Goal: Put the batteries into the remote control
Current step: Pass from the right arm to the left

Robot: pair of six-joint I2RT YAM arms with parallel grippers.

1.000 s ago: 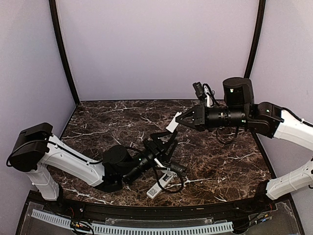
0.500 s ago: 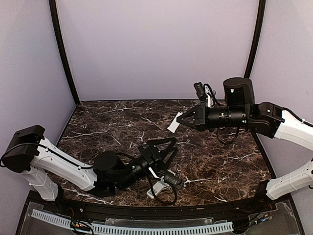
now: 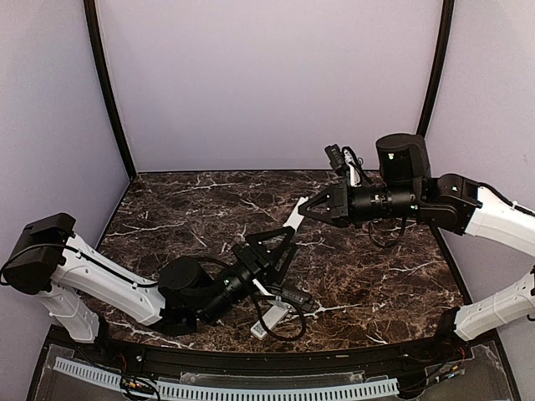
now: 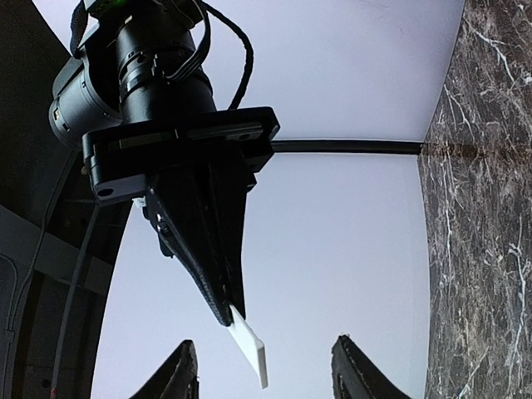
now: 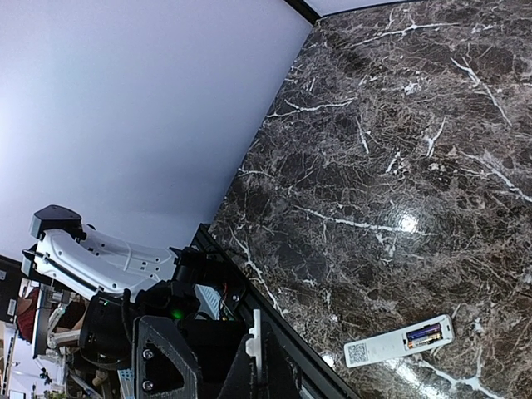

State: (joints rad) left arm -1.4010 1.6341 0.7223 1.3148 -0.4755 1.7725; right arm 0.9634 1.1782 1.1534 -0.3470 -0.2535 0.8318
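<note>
The white remote control (image 5: 391,343) lies on the marble table with its label patch up and its compartment open. Two dark bluish batteries (image 5: 425,335) sit inside that compartment. From above, the remote control (image 3: 264,325) is partly hidden under my left arm's cable. My right gripper (image 3: 303,210) is shut on a thin white cover piece (image 3: 294,215) and holds it in the air. In the left wrist view my left gripper (image 4: 266,371) stands open, with the lower end of the white cover piece (image 4: 249,350) between its fingertips and touching neither.
The dark marble table (image 3: 384,267) is enclosed by pale walls with black corner posts (image 3: 110,92). A black rail (image 3: 251,355) runs along the near edge by the arm bases. My left arm's white links (image 5: 100,258) show in the right wrist view.
My left gripper dipped toward the near edge, then rose again toward the cover piece. My right gripper shifted slightly left with the cover in it. The remote has not moved.
</note>
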